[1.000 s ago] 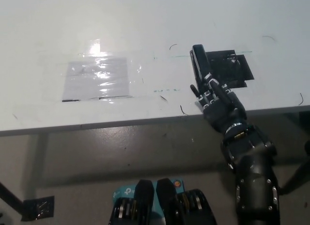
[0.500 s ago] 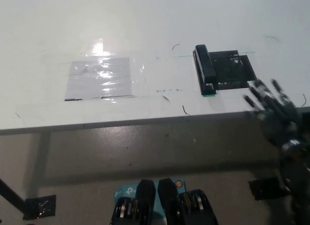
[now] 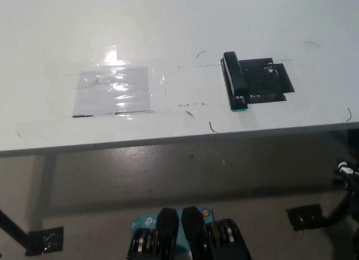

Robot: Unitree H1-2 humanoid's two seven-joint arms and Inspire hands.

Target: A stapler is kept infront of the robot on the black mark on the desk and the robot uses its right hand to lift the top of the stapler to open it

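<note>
A white desk [image 3: 168, 36] fills the upper part of the head view, its near edge running above a grey floor. The stapler [image 3: 234, 80] lies on the left edge of the black mark [image 3: 269, 80], its long axis running away from the robot, slightly tilted, with the green-tipped end nearest the desk edge. A second ago the black right hand rested on the stapler's near end; half a second ago it had swung off to the right of the black mark; now only a sliver of the right arm [image 3: 348, 173] shows well below and right of it, and whether the right hand's fingers are spread or closed cannot be told. The stapler looks flat, so the top appears not held up. The left hand is out of sight. A taped clear sheet [image 3: 112, 89] lies well left of the black mark.
</note>
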